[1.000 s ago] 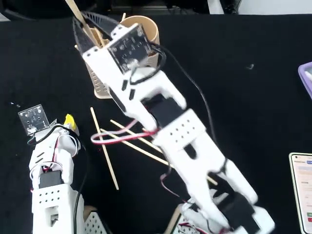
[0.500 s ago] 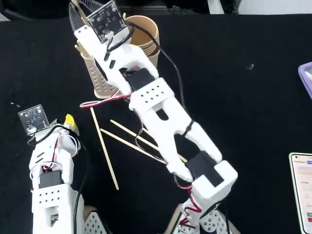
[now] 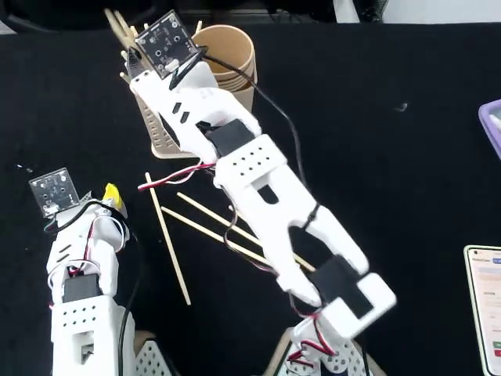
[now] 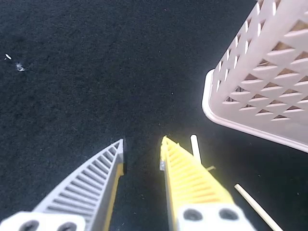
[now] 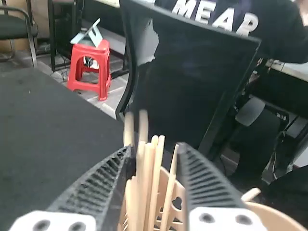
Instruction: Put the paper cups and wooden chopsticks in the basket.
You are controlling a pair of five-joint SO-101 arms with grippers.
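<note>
A beige lattice basket (image 3: 160,129) stands at the table's far left, with a stack of paper cups (image 3: 232,56) inside it. My right gripper (image 3: 127,43) hovers over the basket's top. In the right wrist view it (image 5: 153,147) is open, and several wooden chopsticks (image 5: 144,168) stand upright between its black fingers, leaning on one of them. Their tips (image 3: 117,22) poke up past the basket. Four chopsticks (image 3: 166,235) lie loose on the black table. My left gripper (image 4: 142,144) rests open near the basket's foot (image 4: 260,86), holding nothing, a chopstick end (image 4: 195,144) beside its yellow finger.
A phone (image 3: 485,305) lies at the table's right edge and a purple object (image 3: 491,121) sits farther back on that side. The right arm's body spans the table's middle above the loose chopsticks. A chair back (image 5: 192,72) stands behind the table.
The right arm came down lower over the basket. The chopstick it carried went down among those in the basket, and the wrist shifted slightly afterwards. The left arm stayed still.
</note>
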